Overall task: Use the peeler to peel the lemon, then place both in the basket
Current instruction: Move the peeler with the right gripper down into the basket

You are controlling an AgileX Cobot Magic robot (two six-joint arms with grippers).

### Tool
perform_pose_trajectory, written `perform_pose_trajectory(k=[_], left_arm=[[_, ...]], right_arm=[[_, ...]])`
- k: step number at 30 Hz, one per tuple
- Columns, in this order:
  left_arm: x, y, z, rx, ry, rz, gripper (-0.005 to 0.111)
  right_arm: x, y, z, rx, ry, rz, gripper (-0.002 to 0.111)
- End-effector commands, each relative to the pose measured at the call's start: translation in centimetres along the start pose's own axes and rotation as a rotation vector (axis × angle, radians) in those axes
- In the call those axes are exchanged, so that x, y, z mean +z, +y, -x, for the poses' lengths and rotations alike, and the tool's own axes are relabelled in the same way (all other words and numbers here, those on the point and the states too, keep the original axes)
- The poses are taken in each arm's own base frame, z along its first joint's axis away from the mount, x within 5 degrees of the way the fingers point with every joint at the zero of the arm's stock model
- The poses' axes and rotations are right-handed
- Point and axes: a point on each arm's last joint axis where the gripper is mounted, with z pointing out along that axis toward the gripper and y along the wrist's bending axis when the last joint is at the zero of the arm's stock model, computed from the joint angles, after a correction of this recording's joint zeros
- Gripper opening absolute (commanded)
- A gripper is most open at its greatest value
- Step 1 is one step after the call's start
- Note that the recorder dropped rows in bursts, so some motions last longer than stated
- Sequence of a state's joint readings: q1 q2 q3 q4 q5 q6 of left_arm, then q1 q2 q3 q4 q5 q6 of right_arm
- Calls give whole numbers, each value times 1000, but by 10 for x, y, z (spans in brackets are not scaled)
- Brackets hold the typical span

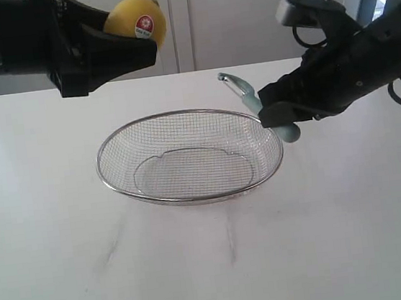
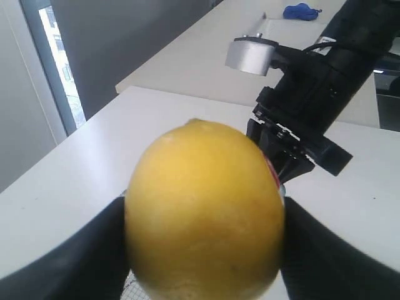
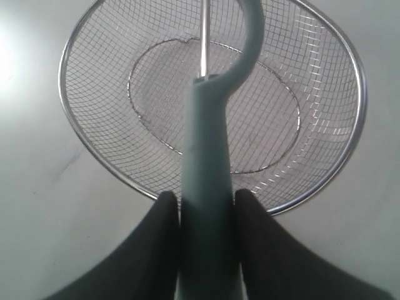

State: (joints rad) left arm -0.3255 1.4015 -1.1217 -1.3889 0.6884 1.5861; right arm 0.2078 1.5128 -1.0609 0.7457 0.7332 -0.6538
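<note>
The lemon [image 1: 136, 21] sits in the upper left of the exterior frame, lifted well clear of the table [image 1: 341, 235] and pinched from both sides by the left gripper [image 1: 140, 35]. The dark fingers [image 2: 87, 256] press against its flanks, so this claw is closed on the fruit. Held this way, most of the rind is left bare on the side facing the other arm, which I judge was meant to give the blade room to work. The lemon is close to round, so its long axis is hard to read; the red-and-white sticker [image 1: 144, 26] faces the exterior camera. The peeler [image 1: 253, 102] is right of centre, its teal handle clamped between the fingers of the right gripper [image 1: 284, 117], with the butt end poking out below. Its long axis slants from lower right to upper left, and the metal blade head [image 1: 227, 79] is raised and aimed toward the lemon but well apart from it. The peeling is already over. Below and between the two arms, the wire basket [image 1: 182, 113] rests on the table with nothing in it. Its right rim is just under the peeler, handy for dropping both things in later.
</note>
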Motion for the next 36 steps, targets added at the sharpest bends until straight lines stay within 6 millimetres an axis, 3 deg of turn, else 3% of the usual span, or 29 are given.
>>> perform_pose_trajectory(k=[1,11,20,36], left_arm=[[-2,0,6,-19,-37,0,0],[-2,0,6,-12,-37,1,0],[-2,0,6,-12,-37,1,0],[-2,0,6,-12,-37,-1,0]], right_arm=[[5,-8,8,-17,3,-29,0],[15,-13,22,-37,31,-22,0],[36,-27,20,-91,102,-48,0],[84,-9,21,-291,65,-85,0]])
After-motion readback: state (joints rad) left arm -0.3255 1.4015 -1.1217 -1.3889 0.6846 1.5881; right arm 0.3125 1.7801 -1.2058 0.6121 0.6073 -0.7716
